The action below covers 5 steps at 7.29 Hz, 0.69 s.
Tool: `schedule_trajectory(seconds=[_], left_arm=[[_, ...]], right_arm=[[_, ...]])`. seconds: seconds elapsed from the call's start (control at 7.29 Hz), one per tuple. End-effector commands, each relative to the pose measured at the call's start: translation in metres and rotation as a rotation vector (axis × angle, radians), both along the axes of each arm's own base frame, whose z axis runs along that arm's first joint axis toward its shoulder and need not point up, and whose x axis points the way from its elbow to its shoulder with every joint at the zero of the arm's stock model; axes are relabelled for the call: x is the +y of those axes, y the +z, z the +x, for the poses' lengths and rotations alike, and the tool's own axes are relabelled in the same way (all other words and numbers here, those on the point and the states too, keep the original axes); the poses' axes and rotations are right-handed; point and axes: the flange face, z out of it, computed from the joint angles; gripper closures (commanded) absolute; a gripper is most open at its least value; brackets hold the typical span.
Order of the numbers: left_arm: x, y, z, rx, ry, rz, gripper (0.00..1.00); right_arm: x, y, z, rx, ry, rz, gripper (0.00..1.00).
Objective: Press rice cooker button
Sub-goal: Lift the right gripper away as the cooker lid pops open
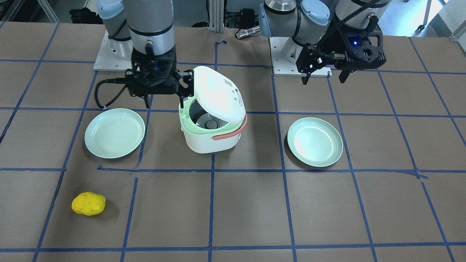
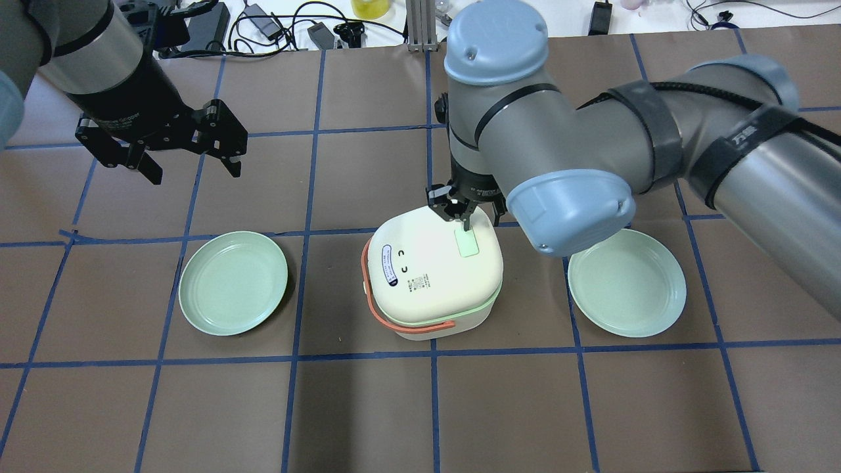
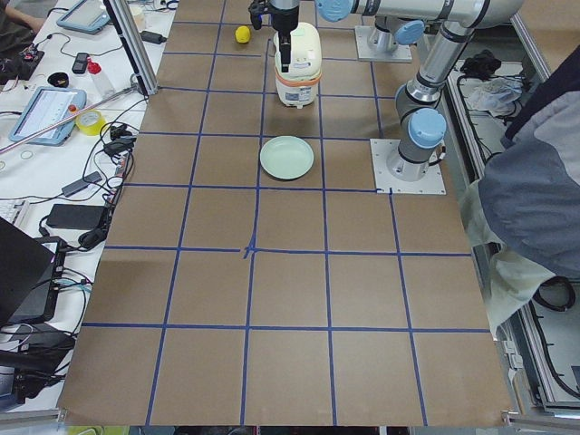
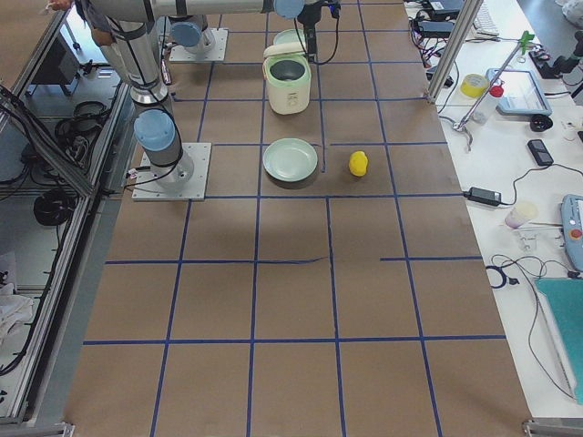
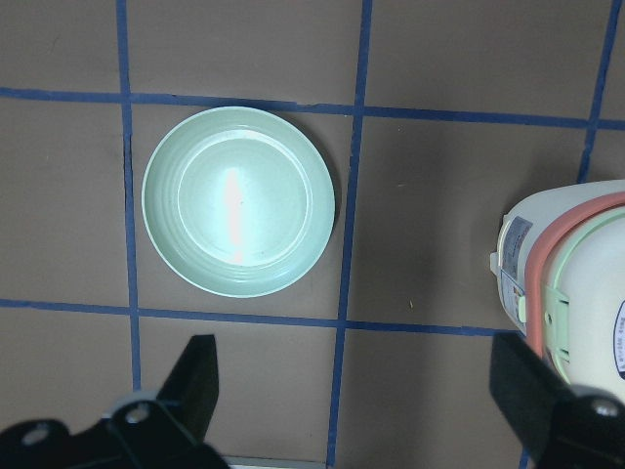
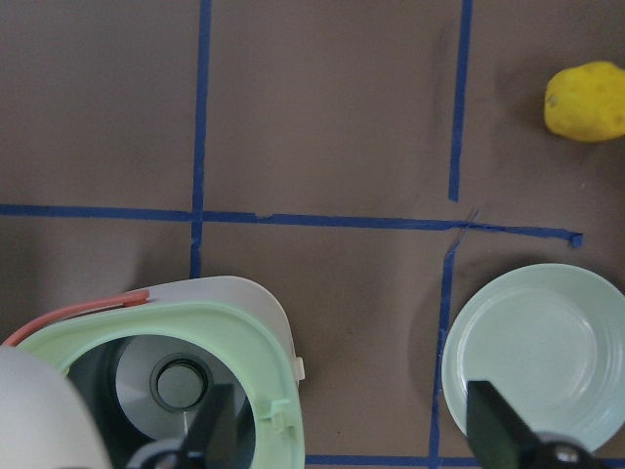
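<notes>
The white, rounded rice cooker with a pale green rim (image 1: 209,140) sits near the middle of the desk, somewhat closer to the robot-side edge, between two pale green round plates (image 1: 114,133) (image 1: 315,142). Its white lid (image 1: 218,94) stands tilted up and the inner pot shows, so the press looks already done.

The right gripper (image 6: 352,430) is spread wide and holds nothing. One finger (image 1: 185,91) is right at the lid's raised edge, close to the pale green lid button (image 2: 468,243). The left gripper (image 2: 194,167) hangs wide open and empty, well apart, toward the desk's left end.

The main risk is that finger. Drawn away sideways, it could hook the raised lid and drag or tip the light cooker. Pushed down, it could knock the lid shut again.

The cooker is squat and nearly square, with no clear long axis. Its latch side faces the desk's right end and its hinge the left end, where the salmon-coloured handle (image 1: 233,134) wraps round.
</notes>
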Motion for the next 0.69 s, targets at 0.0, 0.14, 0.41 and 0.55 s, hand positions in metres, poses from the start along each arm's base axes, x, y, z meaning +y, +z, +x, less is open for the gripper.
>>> schedule_trajectory(seconds=[0.0,0.14,0.41,0.55], left_arm=[[0.000,0.000,0.000,0.000,-0.001,0.000,0.00],[0.000,0.000,0.000,0.000,-0.001,0.000,0.00],[0.000,0.000,0.000,0.000,0.000,0.000,0.00],[0.000,0.000,0.000,0.000,-0.001,0.000,0.00]], right_arm=[[-0.025,0.042,-0.057,-0.005,-0.028,-0.019,0.00],[-0.025,0.044,-0.059,-0.006,-0.031,-0.024,0.00],[-0.035,0.053,-0.086,-0.030,-0.081,-0.046,0.00],[-0.036,0.055,-0.087,-0.039,-0.084,-0.048,0.00]])
